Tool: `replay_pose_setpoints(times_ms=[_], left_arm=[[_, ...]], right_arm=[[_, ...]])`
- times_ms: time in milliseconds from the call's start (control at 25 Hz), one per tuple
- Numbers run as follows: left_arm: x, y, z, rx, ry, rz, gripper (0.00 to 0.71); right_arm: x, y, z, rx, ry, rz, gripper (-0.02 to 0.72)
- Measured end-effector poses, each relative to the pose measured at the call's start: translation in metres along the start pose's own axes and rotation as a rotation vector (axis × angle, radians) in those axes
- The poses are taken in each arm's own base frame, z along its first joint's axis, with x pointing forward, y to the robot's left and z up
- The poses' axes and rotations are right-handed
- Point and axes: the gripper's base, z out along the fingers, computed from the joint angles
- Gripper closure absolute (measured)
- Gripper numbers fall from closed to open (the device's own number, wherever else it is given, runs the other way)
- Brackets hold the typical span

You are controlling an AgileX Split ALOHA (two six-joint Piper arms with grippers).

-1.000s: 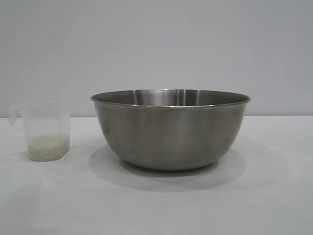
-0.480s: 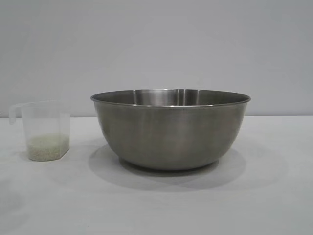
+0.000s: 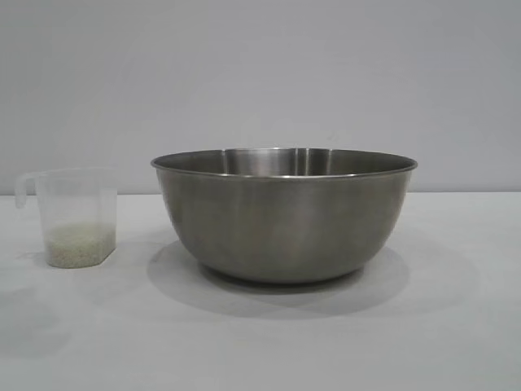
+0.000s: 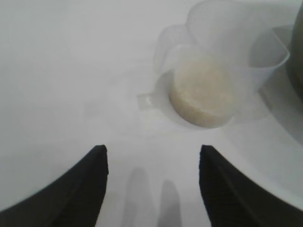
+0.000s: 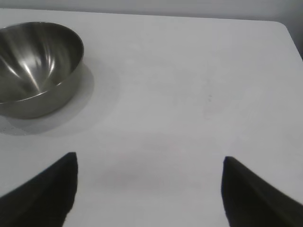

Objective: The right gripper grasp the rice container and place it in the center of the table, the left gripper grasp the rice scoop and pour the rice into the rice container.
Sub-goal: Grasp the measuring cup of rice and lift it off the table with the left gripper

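Observation:
The rice container (image 3: 283,216), a wide steel bowl, stands in the middle of the white table (image 3: 456,326); the right wrist view shows the rice container (image 5: 33,66) empty and some way off. To its left stands the rice scoop (image 3: 75,217), a clear plastic cup with a side handle and a shallow layer of rice (image 3: 79,244). In the left wrist view the left gripper (image 4: 152,153) hovers open above the table, short of the rice scoop (image 4: 222,80), whose rice (image 4: 203,92) shows from above. The right gripper (image 5: 149,163) is open over bare table, holding nothing. Neither arm shows in the exterior view.
A plain grey wall closes the back. The table's far edge and a rounded corner (image 5: 284,26) show in the right wrist view. A faint shadow (image 3: 32,326) lies on the table in front of the scoop.
The bowl and the scoop have not moved. A faint shadow has grown on the table at the front left, in front of the scoop.

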Motion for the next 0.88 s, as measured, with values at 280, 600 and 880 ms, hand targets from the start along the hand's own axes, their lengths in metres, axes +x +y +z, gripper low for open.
replay_pose_setpoints(times_ms=[280, 600, 880], left_arm=[[-0.009, 0.0, 0.01, 0.006, -0.043, 0.004, 0.34], [-0.013, 0.0, 0.013, 0.01, -0.059, 0.007, 0.436], [-0.014, -0.003, 0.016, 0.04, -0.062, 0.02, 0.436]], right_arm=[[0.0, 0.0, 0.0, 0.0, 0.0, 0.0, 0.169], [0.0, 0.0, 0.0, 0.0, 0.0, 0.0, 0.169], [0.0, 0.0, 0.0, 0.0, 0.0, 0.0, 0.169]])
